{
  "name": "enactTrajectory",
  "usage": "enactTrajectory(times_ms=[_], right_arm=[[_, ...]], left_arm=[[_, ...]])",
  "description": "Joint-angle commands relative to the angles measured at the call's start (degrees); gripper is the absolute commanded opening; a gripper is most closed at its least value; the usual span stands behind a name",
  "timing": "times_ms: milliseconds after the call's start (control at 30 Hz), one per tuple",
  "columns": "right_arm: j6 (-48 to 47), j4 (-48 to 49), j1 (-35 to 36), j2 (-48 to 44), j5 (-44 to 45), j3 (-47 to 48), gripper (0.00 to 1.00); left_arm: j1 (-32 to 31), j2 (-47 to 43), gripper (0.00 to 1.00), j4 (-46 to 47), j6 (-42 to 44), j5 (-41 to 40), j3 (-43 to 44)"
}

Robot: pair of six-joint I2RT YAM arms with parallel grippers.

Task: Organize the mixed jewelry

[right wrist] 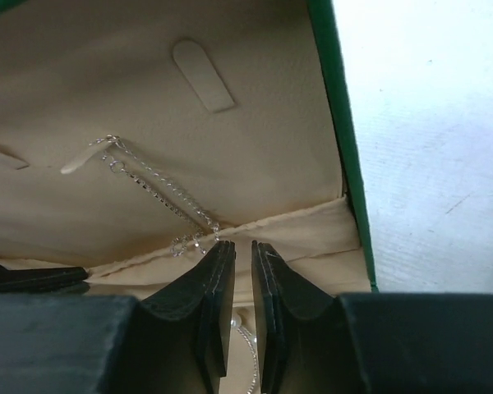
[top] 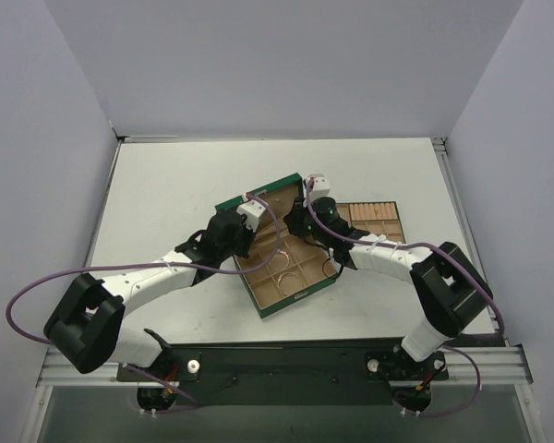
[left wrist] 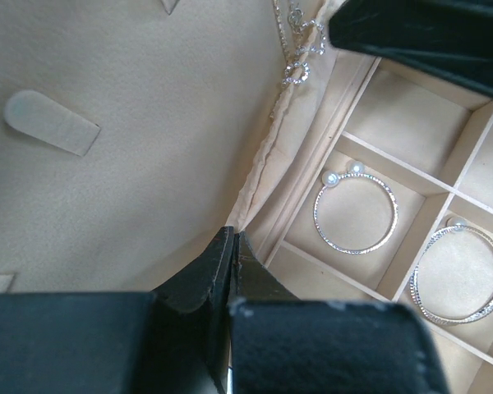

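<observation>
The green box (top: 300,295) stands open at the table's middle, its lid (top: 279,190) raised. A fine pale chain (right wrist: 148,180) hangs from a tab on the lid's tan lining; it also shows in the left wrist view (left wrist: 298,49). A silvery bangle hoop (left wrist: 355,215) with two pearls lies in a compartment, and a second hoop (left wrist: 460,275) lies in the one beside it. The tan-gold ring is not visible. My left gripper (left wrist: 234,238) is shut, its tips at the lid's fabric hinge. My right gripper (right wrist: 242,246) is slightly open and empty, its tips just right of the chain's lower end.
A small green tray (top: 374,217) with tan ring rolls sits right of the box, behind my right arm. Both arms reach into the box from either side, their grippers (top: 249,214) (top: 316,192) close together at the lid. Grey walls enclose the table.
</observation>
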Motion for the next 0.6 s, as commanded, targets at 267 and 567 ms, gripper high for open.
enactTrajectory(times_ms=[267,567], right_arm=[[2.4,2.5,0.4,1.8,-3.2,3.3,0.16],[1.2,3.6,1.4,0.9,-4.8,4.0,0.16]], left_arm=[[-0.8,-2.1,0.0,-0.2,-0.3,2.5,2.5],[-0.8,-2.1,0.0,-0.1,-0.3,2.6,2.1]])
